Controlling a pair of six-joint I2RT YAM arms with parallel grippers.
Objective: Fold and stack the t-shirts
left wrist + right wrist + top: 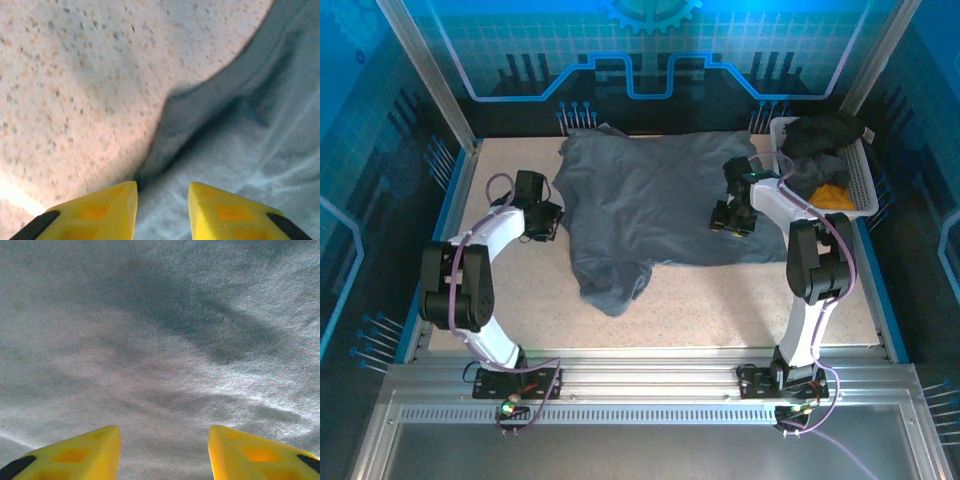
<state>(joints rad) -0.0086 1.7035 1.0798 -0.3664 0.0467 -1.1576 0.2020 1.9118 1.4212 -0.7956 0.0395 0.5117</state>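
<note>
Nearest you, both arms are bolted to the metal rail (650, 385) at the table's near edge. Beyond it lies a strip of bare speckled table (740, 300).

Your left gripper (545, 218) sits at the left edge of the large slate-grey shirt (650, 200). In the left wrist view its yellow fingers (105, 212) stand apart with a clear gap, and nothing is caught between them. The gripper (162, 187) straddles the hem: the left finger is over bare table (75, 75) and the right finger is over the shirt (260, 125), whose edge runs away up and to the right.

Your right gripper (732, 222) is down over the right part of the same shirt. The right wrist view shows the gripper (164, 429) with its fingers (85, 452) spread wide above wrinkled grey cloth (160, 340), pinching nothing. You cannot tell from the frames whether the tips touch the cloth.

The shirt itself is spread from the middle of the table to the far edge. Its near-left part is bunched into a crumpled lump (612, 285) that reaches toward you.

Farther off, in the far right corner, is the white basket (865, 180). It holds a black shirt (825, 130) heaped at the back, a lighter grey shirt (810, 175) in front of that, and an orange-yellow shirt (832, 196) nearest you, just beside the right arm's elbow.
</note>
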